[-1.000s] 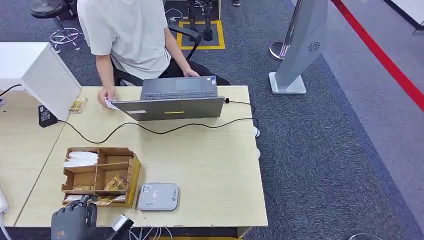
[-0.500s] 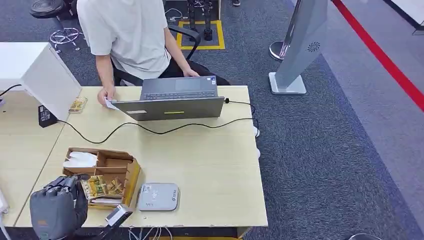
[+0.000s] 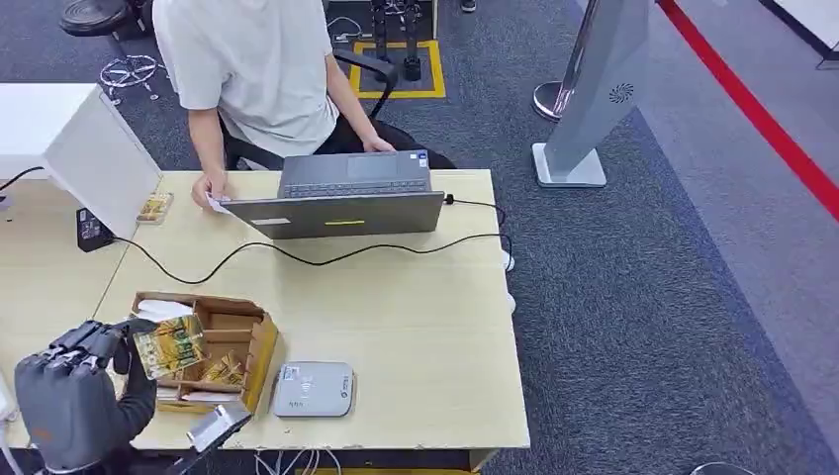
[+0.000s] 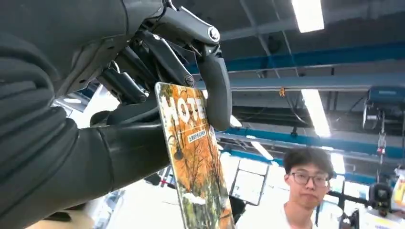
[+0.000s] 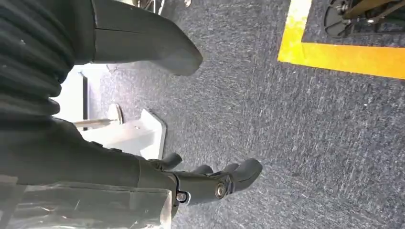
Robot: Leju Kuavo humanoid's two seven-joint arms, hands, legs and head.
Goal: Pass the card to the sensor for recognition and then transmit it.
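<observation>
Here, left hand [image 3: 74,396] pinches orange hotel card [image 3: 170,345] between thumb and fingers, above wooden organizer box [image 3: 252,341]; grey card sensor [image 3: 314,389] at box's 3 o'clock. Right hand [image 5: 210,183] empty, fingers spread, over carpet.

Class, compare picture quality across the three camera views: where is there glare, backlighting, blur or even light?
Head view: even, soft light, table and sensor sharp. Left wrist view: looks up into bright ceiling strip lights that flare, so the left hand reads dark, while the card stays legible. Right wrist view: the right hand is dim, the carpet evenly lit, its near parts soft.
</observation>
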